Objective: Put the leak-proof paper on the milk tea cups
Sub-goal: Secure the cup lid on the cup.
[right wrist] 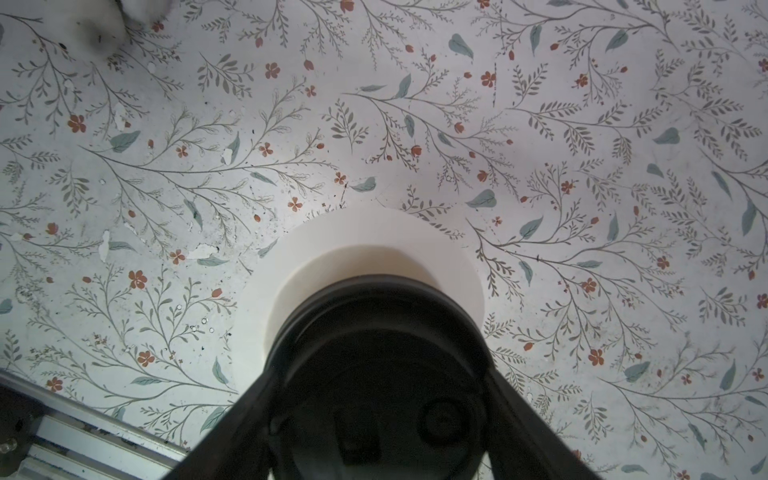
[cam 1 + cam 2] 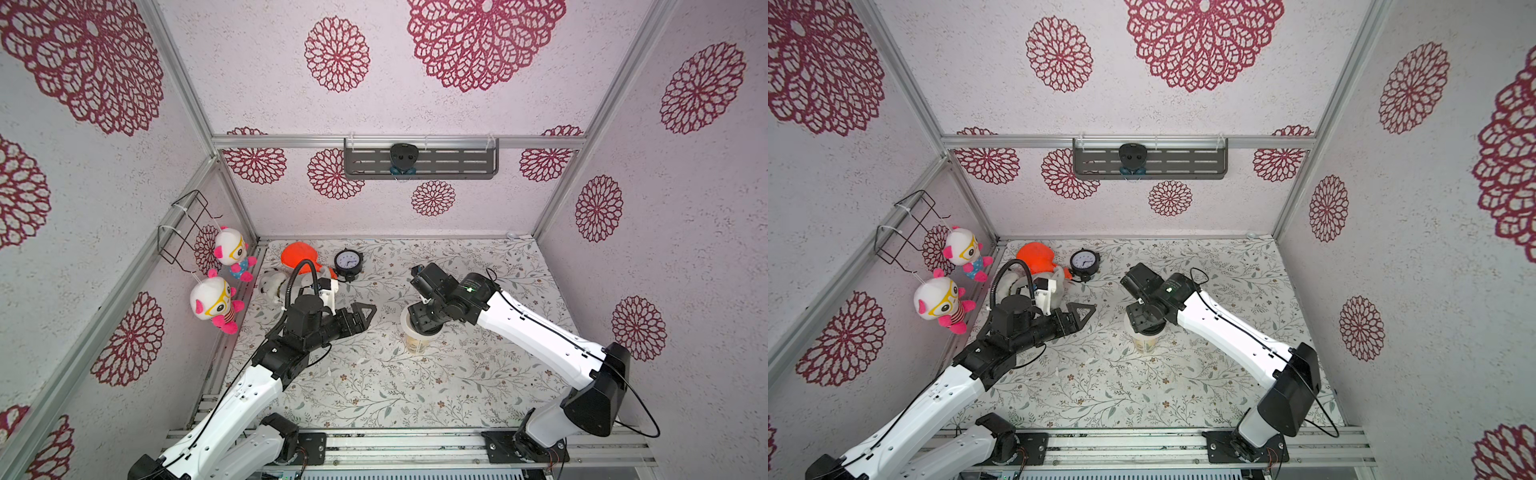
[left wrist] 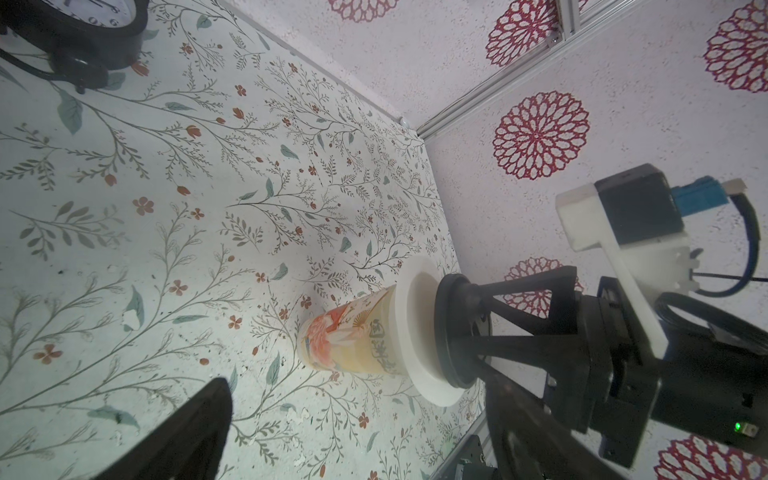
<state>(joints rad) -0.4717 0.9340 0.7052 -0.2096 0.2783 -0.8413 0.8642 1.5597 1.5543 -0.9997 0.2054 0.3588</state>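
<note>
The fingers (image 3: 476,293) of the right gripper (image 3: 465,332) were clamped on a black lid (image 3: 451,316) above the milk tea cup (image 3: 353,338). The leak-proof paper (image 3: 417,274) lay across the cup's mouth. The left gripper (image 2: 365,313) hung nearby, fingers spread apart

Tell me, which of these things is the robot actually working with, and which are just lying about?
In use:
cup
paper, lying on the cup's mouth
lid, held by the right gripper over the paper

Lying about:
clock
two hanging dolls
orange thing
wire rack
</note>
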